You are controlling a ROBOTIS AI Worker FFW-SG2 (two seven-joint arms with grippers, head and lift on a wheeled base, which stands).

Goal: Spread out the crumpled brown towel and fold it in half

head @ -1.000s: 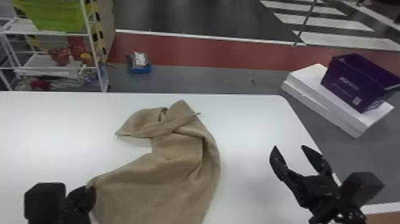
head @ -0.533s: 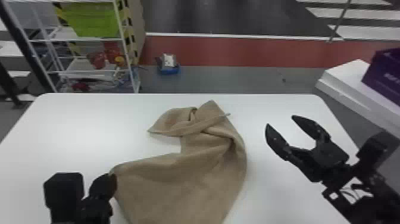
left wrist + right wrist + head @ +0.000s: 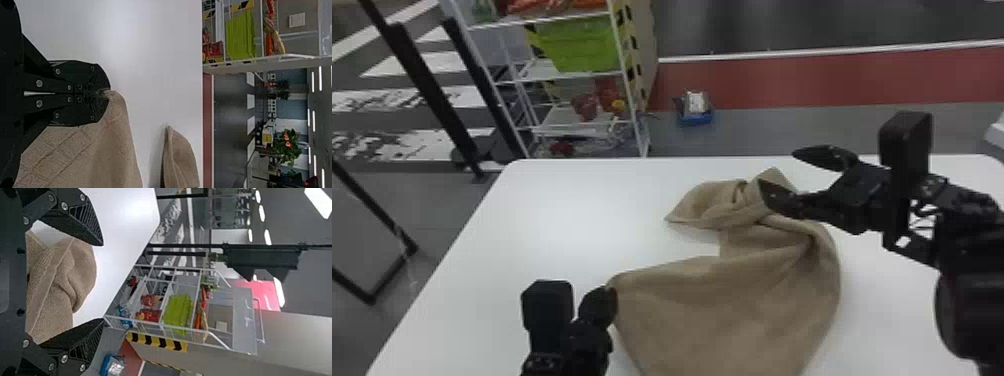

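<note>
The black left claw (image 3: 610, 292) grips the crumpled brown fabric towel (image 3: 732, 305) by one corner; the black right claw (image 3: 777, 169) stands open above its folds.

A hand could pass freely along the left part of the surface (image 3: 572, 215), from its far left corner down to the left claw (image 3: 610, 291), which blocks the way by the towel's (image 3: 732, 310) corner. The towel bars the middle; a notch in it opens leftward. Over its far end hangs the right claw (image 3: 778, 167), mouth wide, its arm (image 3: 967, 290) obstructing the right side from above.
</note>
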